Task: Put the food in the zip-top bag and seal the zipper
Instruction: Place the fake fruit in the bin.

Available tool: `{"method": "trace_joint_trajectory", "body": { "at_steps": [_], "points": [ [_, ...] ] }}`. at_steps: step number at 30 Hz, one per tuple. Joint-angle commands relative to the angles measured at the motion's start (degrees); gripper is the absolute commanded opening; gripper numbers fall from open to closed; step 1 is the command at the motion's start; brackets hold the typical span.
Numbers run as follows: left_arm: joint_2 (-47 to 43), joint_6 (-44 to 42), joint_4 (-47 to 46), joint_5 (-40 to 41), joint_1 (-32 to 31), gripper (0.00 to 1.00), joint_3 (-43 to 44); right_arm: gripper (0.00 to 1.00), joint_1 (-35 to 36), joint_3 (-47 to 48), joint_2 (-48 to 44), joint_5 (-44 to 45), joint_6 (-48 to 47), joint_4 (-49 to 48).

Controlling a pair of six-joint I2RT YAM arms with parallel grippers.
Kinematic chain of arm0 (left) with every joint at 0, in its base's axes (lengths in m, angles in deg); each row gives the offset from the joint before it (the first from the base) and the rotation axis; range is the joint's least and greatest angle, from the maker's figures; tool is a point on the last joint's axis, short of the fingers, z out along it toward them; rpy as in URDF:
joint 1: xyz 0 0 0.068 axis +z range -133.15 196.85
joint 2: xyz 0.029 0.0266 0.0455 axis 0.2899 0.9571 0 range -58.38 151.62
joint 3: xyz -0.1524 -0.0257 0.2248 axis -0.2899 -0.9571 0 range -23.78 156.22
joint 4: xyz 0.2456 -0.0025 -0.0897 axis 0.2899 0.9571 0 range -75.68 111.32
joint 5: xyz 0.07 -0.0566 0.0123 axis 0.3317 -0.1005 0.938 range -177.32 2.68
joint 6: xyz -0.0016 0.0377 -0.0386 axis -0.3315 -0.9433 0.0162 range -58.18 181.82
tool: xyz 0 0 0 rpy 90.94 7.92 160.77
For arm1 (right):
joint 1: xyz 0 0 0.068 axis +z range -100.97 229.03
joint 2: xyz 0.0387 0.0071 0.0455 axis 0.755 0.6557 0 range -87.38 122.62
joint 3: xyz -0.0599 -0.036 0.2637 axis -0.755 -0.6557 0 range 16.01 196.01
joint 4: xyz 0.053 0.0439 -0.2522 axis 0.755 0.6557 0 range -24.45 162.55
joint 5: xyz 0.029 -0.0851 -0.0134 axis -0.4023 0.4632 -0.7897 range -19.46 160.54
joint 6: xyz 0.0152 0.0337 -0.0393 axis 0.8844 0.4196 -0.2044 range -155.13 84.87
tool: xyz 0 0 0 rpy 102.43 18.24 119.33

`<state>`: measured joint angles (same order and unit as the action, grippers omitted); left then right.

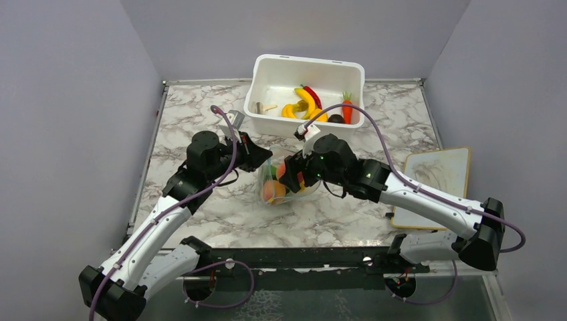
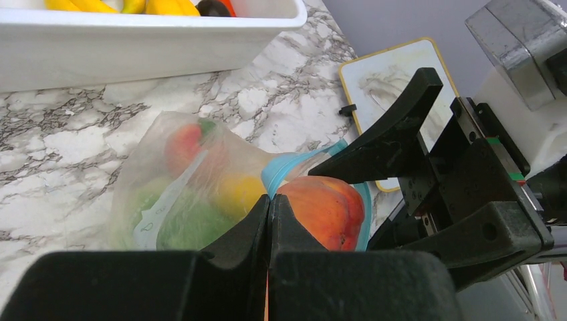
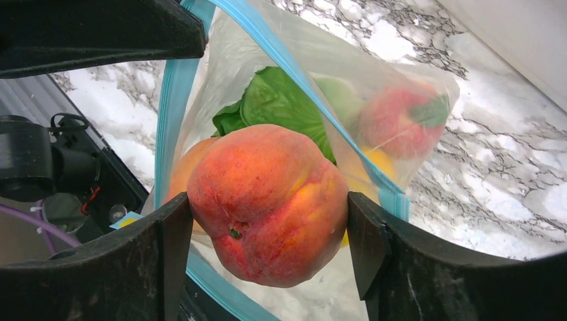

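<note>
Our right tool (image 3: 267, 234) has a peach (image 3: 267, 194) between its fingers, jaws wide; left tool (image 2: 269, 204) pinched on the zip-top bag (image 2: 167, 180); marble counter (image 1: 334, 221), grey walls (image 1: 67, 100).

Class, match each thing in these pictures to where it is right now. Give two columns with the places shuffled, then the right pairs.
Things
1. peach
2. lettuce
3. bananas
4. framed board

Places
A. in the white tub
B. flat on the table, right side
C. between the right gripper's fingers
D. inside the zip-top bag

Pairs: 1-C, 2-D, 3-A, 4-B
</note>
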<state>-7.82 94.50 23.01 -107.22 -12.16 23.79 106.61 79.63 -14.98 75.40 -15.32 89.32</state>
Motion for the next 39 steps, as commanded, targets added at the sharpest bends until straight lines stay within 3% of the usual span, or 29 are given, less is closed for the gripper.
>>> {"method": "trace_joint_trajectory", "body": {
  "at_steps": [1,10,23,29,39],
  "points": [
    [-1.47,0.91,-1.39,-0.19,-0.17,0.00,1.46,0.77,0.49,2.65,-0.99,2.98,-2.14,1.16],
    [-2.43,3.08,-2.93,-0.97,-0.23,0.00,-0.81,0.83,0.51,3.59,-4.63,0.83,-0.92,2.51],
    [-2.49,3.17,-3.07,-1.37,-0.17,0.00,-0.55,0.94,0.44,5.13,-1.57,0.23,-0.44,3.96],
    [-1.97,2.42,-3.22,-1.41,-0.22,0.00,-0.73,0.85,0.49,7.58,-3.28,-4.37,-1.49,5.27],
    [-1.39,2.04,-3.63,-1.58,-0.16,0.00,-0.62,0.59,0.51,1.27,-11.27,8.12,1.90,11.68]
  ]
}}
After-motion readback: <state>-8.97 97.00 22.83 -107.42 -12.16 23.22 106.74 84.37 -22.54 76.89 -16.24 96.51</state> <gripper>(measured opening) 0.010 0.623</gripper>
